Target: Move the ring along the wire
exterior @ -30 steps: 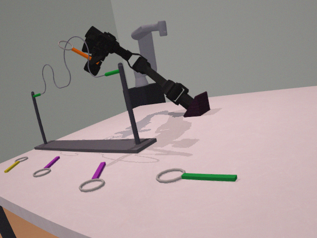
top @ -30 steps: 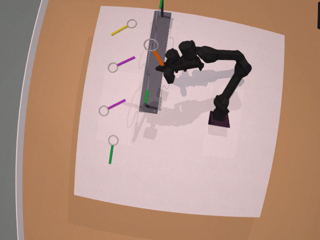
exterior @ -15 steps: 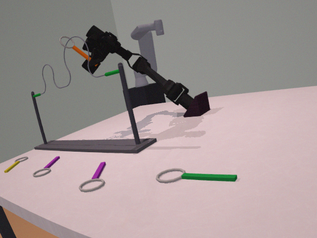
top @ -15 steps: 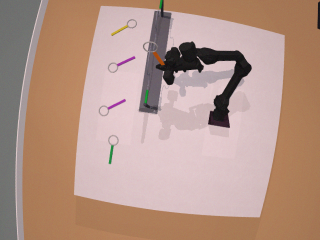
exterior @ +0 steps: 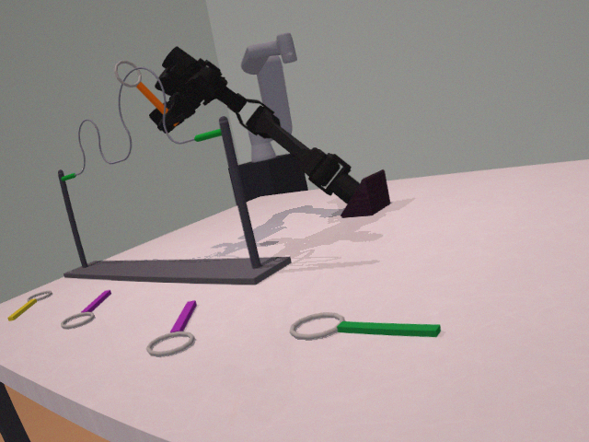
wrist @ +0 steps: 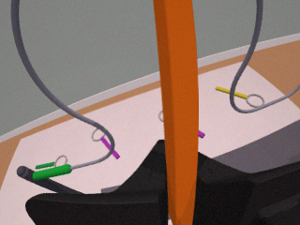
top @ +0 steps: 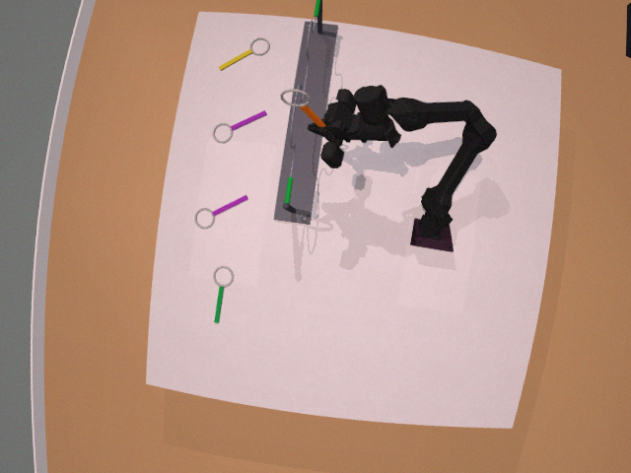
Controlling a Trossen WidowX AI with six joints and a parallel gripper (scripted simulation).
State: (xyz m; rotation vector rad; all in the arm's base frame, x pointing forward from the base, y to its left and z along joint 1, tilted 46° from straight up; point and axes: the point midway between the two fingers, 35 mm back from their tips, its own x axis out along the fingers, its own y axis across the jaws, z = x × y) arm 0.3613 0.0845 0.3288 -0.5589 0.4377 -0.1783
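Observation:
The ring (top: 281, 97) (exterior: 116, 72) is around the wire (exterior: 120, 102) (wrist: 56, 103) at the left shoulder of the tallest hump; its clearance cannot be told. Its orange handle (top: 312, 115) (exterior: 151, 97) (wrist: 180, 94) slopes down to my gripper (top: 320, 127) (exterior: 164, 119) (wrist: 166, 144), shut on its lower part. The ring is out of the wrist view. The wire runs between the near green part (top: 288, 190) (exterior: 208, 135) (wrist: 52, 172) on the near post (exterior: 240, 190) and the far green part (top: 317, 7) (exterior: 68, 176) on the far post (exterior: 74, 218).
The grey base (exterior: 176, 272) carries both posts. Spare rings with yellow (top: 236, 59) (exterior: 22, 308), purple (top: 248, 120) (exterior: 184, 316) and green (top: 219, 304) (exterior: 388, 329) handles lie on the table beside it. The wire's tall hump bends close to my fingers. A pale arm (exterior: 275, 90) stands behind.

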